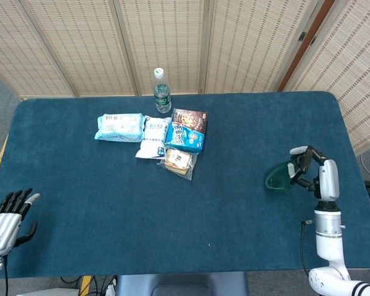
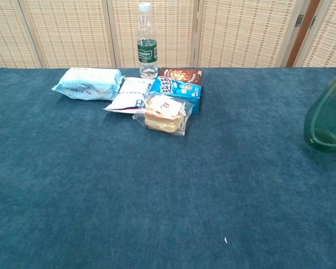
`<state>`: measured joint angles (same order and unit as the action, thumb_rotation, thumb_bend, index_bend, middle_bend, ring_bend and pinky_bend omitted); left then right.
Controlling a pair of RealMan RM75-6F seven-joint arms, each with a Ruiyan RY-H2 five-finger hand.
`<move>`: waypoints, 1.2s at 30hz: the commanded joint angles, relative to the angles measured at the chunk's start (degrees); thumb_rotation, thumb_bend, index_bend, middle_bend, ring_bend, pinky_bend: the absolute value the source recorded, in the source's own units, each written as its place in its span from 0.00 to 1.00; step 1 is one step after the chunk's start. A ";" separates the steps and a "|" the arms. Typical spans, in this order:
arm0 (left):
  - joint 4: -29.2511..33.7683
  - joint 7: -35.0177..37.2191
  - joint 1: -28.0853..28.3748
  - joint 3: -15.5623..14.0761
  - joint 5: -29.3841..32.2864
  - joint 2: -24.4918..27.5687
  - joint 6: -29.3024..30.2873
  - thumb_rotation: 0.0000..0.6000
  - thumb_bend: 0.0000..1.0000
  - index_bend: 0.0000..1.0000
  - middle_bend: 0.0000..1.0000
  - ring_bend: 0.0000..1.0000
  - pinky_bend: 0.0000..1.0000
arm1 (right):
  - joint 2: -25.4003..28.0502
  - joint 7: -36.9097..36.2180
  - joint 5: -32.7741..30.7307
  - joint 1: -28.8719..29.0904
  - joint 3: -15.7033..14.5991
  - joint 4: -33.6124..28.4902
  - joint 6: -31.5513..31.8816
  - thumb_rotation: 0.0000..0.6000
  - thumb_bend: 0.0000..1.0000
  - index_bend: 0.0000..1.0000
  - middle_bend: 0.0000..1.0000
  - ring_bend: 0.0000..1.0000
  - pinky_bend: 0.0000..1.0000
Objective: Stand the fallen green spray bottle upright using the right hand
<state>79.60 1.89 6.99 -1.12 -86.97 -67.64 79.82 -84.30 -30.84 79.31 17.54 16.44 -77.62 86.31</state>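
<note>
Right robot hand (image 1: 309,169), fingers wrapped round the tilted green spray bottle (image 1: 277,179), should set its base flat on the table (image 1: 234,203) before letting go.

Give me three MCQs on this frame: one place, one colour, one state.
1. Where is the green spray bottle?
A. table's right side
B. beside the snacks
C. near the left hand

2. What colour is the water bottle's label?
A. red
B. green
C. yellow

3. What is the right hand doing?
A. resting open on the table
B. holding the spray bottle
C. touching the snack box

Answers: A, it shows far right in both views; B, a green band wraps its middle; B, the fingers wrap the tilted bottle's top.
</note>
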 commanded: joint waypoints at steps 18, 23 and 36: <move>1.29 -2.38 -0.30 -0.32 0.42 0.25 -0.46 1.00 0.45 0.12 0.07 0.00 0.00 | -6.56 -13.62 -0.04 -2.15 -0.50 11.94 0.99 1.00 0.28 0.47 0.61 0.49 0.44; 2.40 -3.73 -0.25 -0.38 0.53 0.45 -0.73 1.00 0.45 0.12 0.07 0.00 0.00 | -7.73 -16.02 0.16 -2.86 -0.82 14.70 1.41 1.00 0.28 0.47 0.61 0.49 0.44; 5.11 -7.04 -0.19 -0.40 0.76 0.71 -0.95 1.00 0.45 0.12 0.07 0.00 0.00 | -9.11 -20.86 -1.14 -2.26 -0.21 21.35 -2.46 1.00 0.28 0.47 0.61 0.49 0.44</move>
<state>84.69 -5.14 6.79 -1.53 -86.22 -66.93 78.89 -93.30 -51.56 78.26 15.19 16.14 -56.42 84.00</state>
